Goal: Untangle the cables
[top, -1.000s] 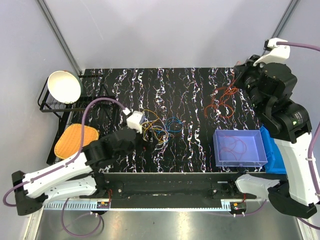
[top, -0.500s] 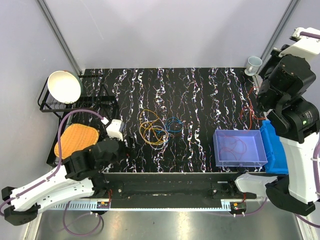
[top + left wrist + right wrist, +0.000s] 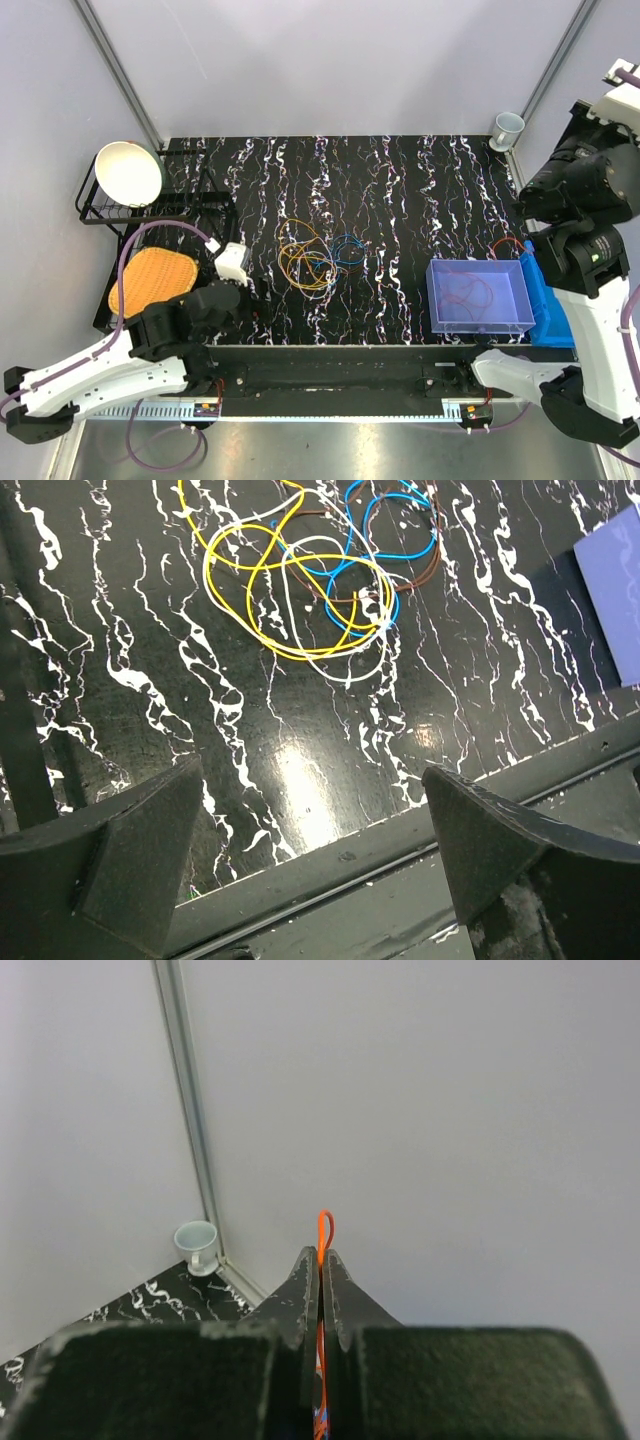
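While the right gripper (image 3: 321,1255) clamps one orange cable (image 3: 324,1222) high up just right of the bin (image 3: 478,329), probably to drop it clear of the others, the left gripper (image 3: 310,810) hangs wide open and empty, just short of the tangle (image 3: 300,590), well left of the bin, seemingly lined up for another pick.

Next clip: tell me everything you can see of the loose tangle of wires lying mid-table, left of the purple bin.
The tangle is a handful of very thin, flexible wires lying flat on the black marbled table, roughly at its middle. In the left wrist view, yellow, white, blue and brown strands form overlapping loops that cross several times, with yellow mostly to the left and blue to the right. Loose ends are hard to pick out. Nothing grips or touches it. The left gripper hangs open nearer the front edge, apart from it.
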